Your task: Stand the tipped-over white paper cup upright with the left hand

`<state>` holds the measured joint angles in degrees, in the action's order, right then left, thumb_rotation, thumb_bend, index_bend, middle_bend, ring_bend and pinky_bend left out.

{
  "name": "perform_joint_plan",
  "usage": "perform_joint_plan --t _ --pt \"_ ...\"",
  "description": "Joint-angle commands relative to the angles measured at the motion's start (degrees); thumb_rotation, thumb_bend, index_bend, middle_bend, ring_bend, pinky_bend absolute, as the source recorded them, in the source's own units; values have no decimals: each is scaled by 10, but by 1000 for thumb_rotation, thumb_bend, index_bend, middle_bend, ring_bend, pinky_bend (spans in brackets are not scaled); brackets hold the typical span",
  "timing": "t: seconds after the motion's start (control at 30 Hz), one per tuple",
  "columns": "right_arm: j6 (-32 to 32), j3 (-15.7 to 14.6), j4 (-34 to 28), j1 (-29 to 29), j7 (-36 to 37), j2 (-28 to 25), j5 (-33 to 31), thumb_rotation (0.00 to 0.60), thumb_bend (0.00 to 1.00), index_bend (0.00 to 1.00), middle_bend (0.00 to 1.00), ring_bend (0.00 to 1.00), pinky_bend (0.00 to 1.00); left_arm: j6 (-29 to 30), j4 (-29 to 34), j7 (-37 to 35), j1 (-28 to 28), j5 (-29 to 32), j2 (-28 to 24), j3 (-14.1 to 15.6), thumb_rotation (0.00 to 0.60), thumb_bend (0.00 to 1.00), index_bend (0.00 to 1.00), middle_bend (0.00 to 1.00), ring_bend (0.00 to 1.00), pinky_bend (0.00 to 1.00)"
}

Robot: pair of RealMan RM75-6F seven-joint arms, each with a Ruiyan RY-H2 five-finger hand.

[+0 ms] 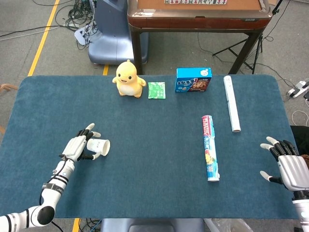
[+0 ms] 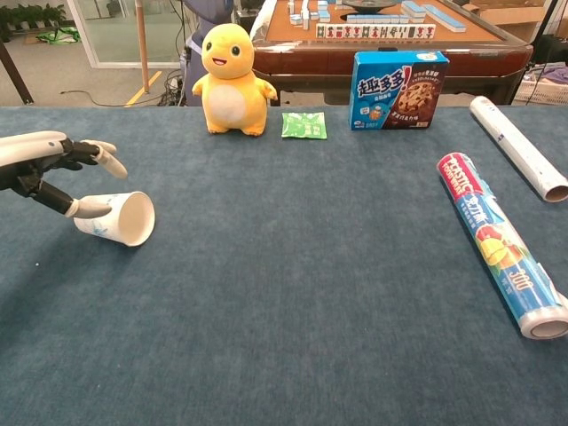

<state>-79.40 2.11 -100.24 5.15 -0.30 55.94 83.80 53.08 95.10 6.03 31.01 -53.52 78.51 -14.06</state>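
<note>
The white paper cup (image 1: 99, 146) (image 2: 120, 217) lies on its side on the blue table (image 1: 154, 159), its mouth facing right and its base toward my left hand. My left hand (image 1: 77, 147) (image 2: 40, 164) is just left of the cup with its fingers spread. Its thumb (image 2: 89, 207) lies against the cup's base end, while the other fingers (image 2: 93, 151) hover above it with a gap. Empty, with its fingers spread, my right hand (image 1: 289, 169) is held above the table's right front edge, far from the cup; the chest view does not show it.
A yellow duck toy (image 1: 128, 79) (image 2: 229, 78), a green packet (image 1: 156, 90) and a blue cookie box (image 1: 193, 79) line the far edge. A white roll (image 1: 231, 102) and a cling-film roll (image 1: 210, 147) lie right of centre.
</note>
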Motion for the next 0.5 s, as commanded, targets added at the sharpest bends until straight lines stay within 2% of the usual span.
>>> perform_joint_plan --t 0.03,0.17,0.33,0.5 --pt "0 0 0 0 -1 0 0 600 115 260 129 111 101 -16 7 -14 4 20 -14 -3 600 233 255 0 0 0" --pt "2 -1 0 1 -2 1 -1 600 116 260 129 111 101 -17 18 -14 7 9 -29 2 600 234 254 0 0 0" --pt "3 -1 -1 1 -2 0 -1 600 116 260 129 111 101 -17 39 59 25 -14 -62 30 600 244 243 0 0 0" --pt "0 -1 -2 0 0 -2 0 600 116 261 129 111 101 -5 59 175 51 -17 -88 63 600 244 89 0 0 0"
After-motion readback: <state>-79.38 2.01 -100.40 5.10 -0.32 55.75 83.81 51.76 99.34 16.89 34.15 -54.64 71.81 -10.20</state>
